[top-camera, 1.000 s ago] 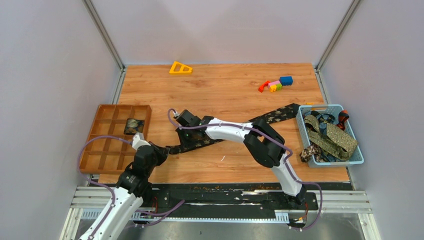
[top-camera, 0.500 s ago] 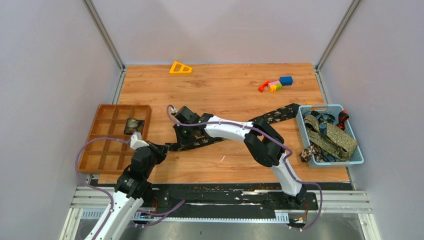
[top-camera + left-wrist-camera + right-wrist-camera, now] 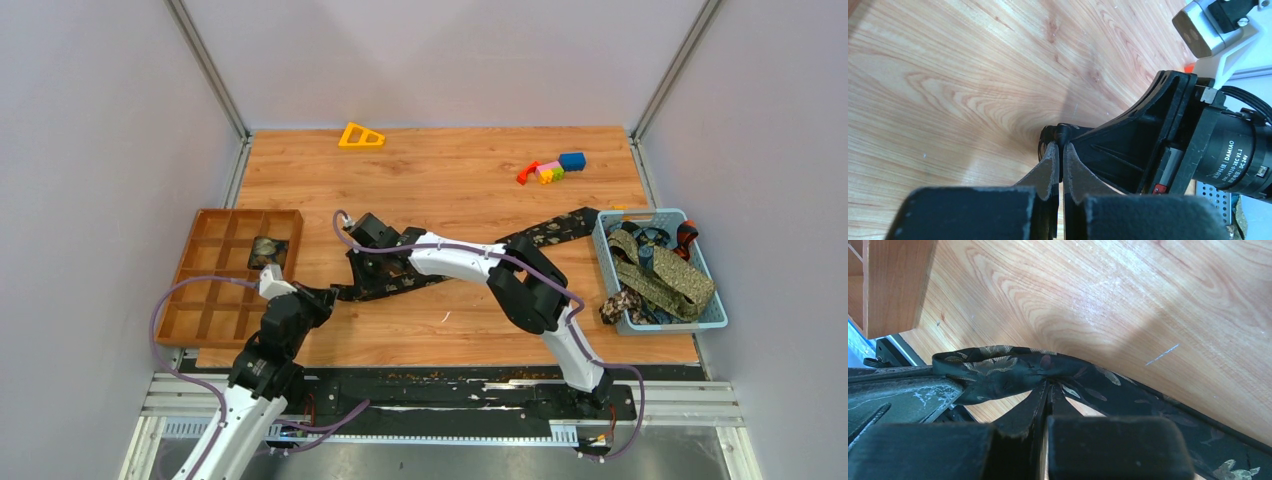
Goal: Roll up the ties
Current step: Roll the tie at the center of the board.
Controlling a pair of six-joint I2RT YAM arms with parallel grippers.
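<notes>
A black tie (image 3: 540, 232) with pale speckles lies stretched from the blue basket (image 3: 607, 262) diagonally down-left across the table. My right gripper (image 3: 366, 272) is shut on the tie near its left end. In the right wrist view the tie (image 3: 1013, 365) bunches at the closed fingertips (image 3: 1050, 386). My left gripper (image 3: 326, 295) is shut on the tie's end. In the left wrist view its tips (image 3: 1061, 149) pinch dark fabric (image 3: 1052, 136), close against the right gripper's body (image 3: 1173, 135). A rolled tie (image 3: 266, 250) sits in one compartment of the wooden tray (image 3: 200, 300).
The basket at the right edge holds several olive-tan and dark ties (image 3: 665, 275). A yellow triangle toy (image 3: 361, 136) and coloured blocks (image 3: 550, 168) lie at the back. The tray's corner (image 3: 893, 285) is close to the left of the right gripper.
My right gripper has shifted slightly left with the tie. My left arm has edged a little left and back, still holding the tie's end.
</notes>
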